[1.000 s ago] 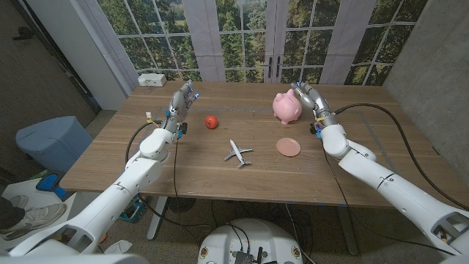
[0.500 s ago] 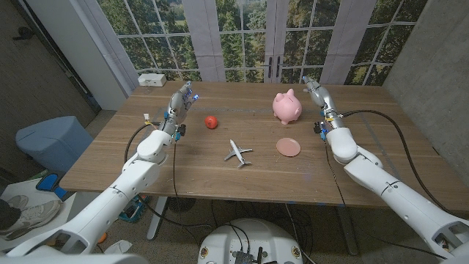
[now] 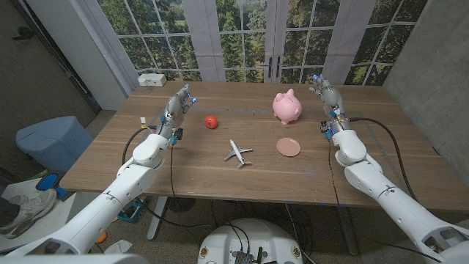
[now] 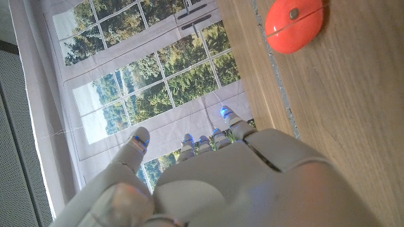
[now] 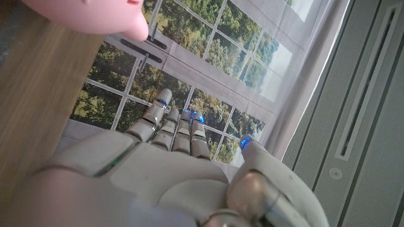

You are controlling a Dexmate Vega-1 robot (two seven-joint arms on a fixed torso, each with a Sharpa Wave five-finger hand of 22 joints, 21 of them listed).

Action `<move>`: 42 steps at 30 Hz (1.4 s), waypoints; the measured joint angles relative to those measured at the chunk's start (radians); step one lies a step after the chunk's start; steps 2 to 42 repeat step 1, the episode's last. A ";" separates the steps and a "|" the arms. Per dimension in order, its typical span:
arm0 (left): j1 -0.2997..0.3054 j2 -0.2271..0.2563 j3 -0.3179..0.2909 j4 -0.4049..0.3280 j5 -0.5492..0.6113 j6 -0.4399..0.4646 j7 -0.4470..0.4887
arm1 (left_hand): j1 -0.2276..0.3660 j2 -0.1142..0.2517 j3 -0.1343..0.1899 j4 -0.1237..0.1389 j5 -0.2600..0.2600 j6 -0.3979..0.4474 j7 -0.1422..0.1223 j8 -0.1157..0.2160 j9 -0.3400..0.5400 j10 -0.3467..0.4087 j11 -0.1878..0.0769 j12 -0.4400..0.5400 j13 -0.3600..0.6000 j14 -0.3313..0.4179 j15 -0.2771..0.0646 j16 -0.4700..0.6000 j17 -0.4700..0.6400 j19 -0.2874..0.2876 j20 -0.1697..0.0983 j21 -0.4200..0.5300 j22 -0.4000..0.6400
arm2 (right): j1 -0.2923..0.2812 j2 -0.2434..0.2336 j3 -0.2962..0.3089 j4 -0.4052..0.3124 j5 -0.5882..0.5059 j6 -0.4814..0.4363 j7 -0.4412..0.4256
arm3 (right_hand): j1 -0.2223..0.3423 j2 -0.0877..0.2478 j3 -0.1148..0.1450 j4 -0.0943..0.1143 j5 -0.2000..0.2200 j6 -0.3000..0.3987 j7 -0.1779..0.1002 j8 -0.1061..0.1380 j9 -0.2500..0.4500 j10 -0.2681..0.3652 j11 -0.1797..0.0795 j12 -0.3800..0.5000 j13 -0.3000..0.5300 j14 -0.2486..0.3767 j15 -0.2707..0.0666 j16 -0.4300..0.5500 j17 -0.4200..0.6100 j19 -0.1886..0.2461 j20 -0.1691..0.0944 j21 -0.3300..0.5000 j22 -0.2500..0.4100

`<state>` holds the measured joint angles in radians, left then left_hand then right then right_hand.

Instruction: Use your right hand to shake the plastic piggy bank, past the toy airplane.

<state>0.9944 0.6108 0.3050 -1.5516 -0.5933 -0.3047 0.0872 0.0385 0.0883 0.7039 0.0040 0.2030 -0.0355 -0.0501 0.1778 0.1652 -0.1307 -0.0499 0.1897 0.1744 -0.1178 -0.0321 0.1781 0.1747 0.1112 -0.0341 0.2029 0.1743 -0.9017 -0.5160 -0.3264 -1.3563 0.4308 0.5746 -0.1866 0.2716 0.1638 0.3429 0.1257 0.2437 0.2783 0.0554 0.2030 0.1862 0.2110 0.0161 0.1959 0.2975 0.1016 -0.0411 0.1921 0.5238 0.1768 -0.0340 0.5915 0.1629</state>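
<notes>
From the head view, the pink plastic piggy bank (image 3: 287, 107) stands upright on the far half of the wooden bench (image 3: 220, 172), beyond the toy airplane (image 3: 237, 152) and a small pink plate (image 3: 288, 147) that lies beside the plane. The right robot hand (image 3: 327, 97) is raised just to the right of the piggy bank, apart from it, fingers extended and spread with nothing between them. The left robot hand (image 3: 178, 103) is raised above the far left part of the bench, fingers likewise extended and holding nothing; a red tomato-like ball (image 3: 211, 122) sits near it, not touching. A white box (image 3: 152, 79) rests at the far left corner. Both forearms are cut off at the bottom corners of the picture.

In the left wrist view, the palm side of the left robot hand (image 4: 221, 183) shows with its fingers straight and slightly apart, empty. The red ball (image 4: 294, 24) lies on the bench (image 4: 341, 101), cut off at the picture's edge. A window with trees lies beyond.

In the right wrist view, the right robot hand (image 5: 170, 170) shows its fingers straight and loosely apart, gripping nothing. A rounded pink portion of the piggy bank (image 5: 95, 16) shows, cut off by the frame, so its shape is hard to make out; it is clear of the fingers.
</notes>
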 measured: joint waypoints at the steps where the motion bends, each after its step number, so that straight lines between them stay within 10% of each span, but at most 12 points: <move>1: 0.000 0.000 0.000 0.000 0.000 0.000 0.000 | 0.000 0.000 0.000 0.000 0.000 0.000 0.000 0.000 0.000 0.000 0.000 0.000 0.000 0.000 0.000 0.000 0.000 0.000 0.000 0.000 0.000 | -0.001 0.006 0.005 0.005 0.000 0.000 0.000 | 0.008 0.008 0.004 0.001 0.000 0.000 0.000 0.000 0.000 0.000 0.000 0.000 -0.001 0.000 0.000 0.000 0.000 0.000 0.000 0.000 0.000; 42: 0.000 0.000 0.000 0.000 0.000 0.000 0.000 | 0.000 0.000 0.000 0.000 0.000 0.000 0.000 0.000 0.000 0.000 0.000 0.000 0.000 0.000 0.000 0.000 0.000 0.000 0.000 0.000 0.000 | -0.001 0.006 0.005 0.005 0.000 0.000 0.000 | 0.008 0.008 0.004 0.001 0.000 0.000 0.000 0.000 0.000 0.000 0.000 0.000 -0.001 0.000 0.000 0.000 0.000 0.000 0.000 0.000 0.000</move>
